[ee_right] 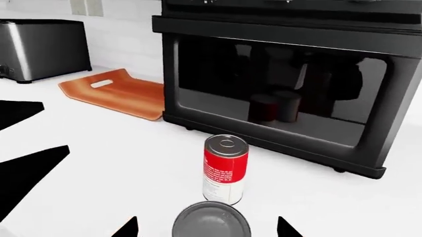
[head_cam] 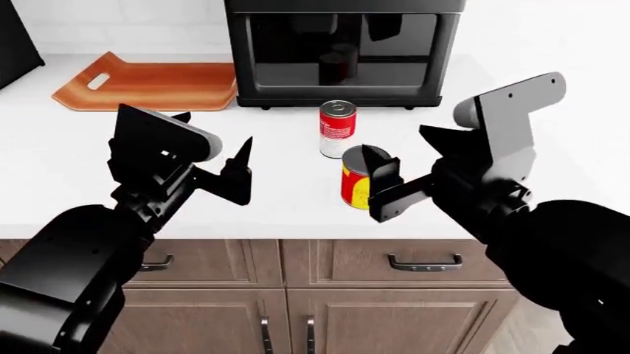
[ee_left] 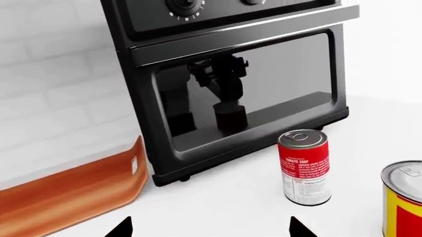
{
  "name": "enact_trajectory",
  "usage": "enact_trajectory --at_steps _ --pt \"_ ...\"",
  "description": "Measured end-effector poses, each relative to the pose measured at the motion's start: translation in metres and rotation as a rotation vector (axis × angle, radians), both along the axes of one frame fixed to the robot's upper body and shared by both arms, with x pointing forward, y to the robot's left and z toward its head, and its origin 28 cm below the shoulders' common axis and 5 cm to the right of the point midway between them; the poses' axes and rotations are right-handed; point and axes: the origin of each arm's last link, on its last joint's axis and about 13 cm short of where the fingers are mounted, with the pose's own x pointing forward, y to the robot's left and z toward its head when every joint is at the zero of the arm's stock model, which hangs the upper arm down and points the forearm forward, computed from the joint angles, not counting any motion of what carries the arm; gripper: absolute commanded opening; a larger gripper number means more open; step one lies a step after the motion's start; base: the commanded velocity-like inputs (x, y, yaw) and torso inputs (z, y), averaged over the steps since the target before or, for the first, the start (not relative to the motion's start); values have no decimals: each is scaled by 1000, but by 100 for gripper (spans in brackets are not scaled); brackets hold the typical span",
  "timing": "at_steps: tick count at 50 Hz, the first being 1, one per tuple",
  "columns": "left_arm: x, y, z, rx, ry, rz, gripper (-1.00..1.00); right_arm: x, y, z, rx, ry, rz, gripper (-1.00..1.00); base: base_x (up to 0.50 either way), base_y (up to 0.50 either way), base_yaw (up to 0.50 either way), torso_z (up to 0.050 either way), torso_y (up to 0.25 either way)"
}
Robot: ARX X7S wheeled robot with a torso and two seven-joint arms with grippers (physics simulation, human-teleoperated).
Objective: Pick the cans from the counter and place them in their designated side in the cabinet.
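Pretty sure we're looking at a home kitchen here. We've got a white counter (head_cam: 295, 210) with brown wooden drawer fronts (head_cam: 394, 262) and dark handles underneath, a black toaster oven (head_cam: 340, 51) against a white brick-pattern wall (ee_left: 53, 74), an orange cutting board (head_cam: 147, 85), a steel toaster (ee_right: 43, 49), plus a soup can (head_cam: 337, 129) sitting out.

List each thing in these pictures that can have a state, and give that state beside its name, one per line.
Red and white can: upright on the counter, lid on.
Red and yellow can: upright, ungrasped.
Left hand: open, empty.
Right hand: open, just above the red and yellow can.
Oven: door closed.
Cutting board: lying flat.
Drawers: closed.
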Motion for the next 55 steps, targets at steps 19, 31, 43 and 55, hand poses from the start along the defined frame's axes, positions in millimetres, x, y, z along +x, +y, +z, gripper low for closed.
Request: enact_trajectory --at_steps 19,31,43,55 --pt "0 0 0 2 -10 0 100 -7 6 -3 -17 125 36 100 0 0 0 0 0" --pt "0 1 -1 1 -12 -1 100 -9 5 -5 -43 161 30 100 0 0 0 0 0" --pt "-1 0 -1 -2 -13 -2 100 -9 2 -6 -53 173 7 100 0 0 0 0 0" --pt "0 1 0 -6 -16 -2 100 2 1 -10 -52 182 -5 100 0 0 0 0 0"
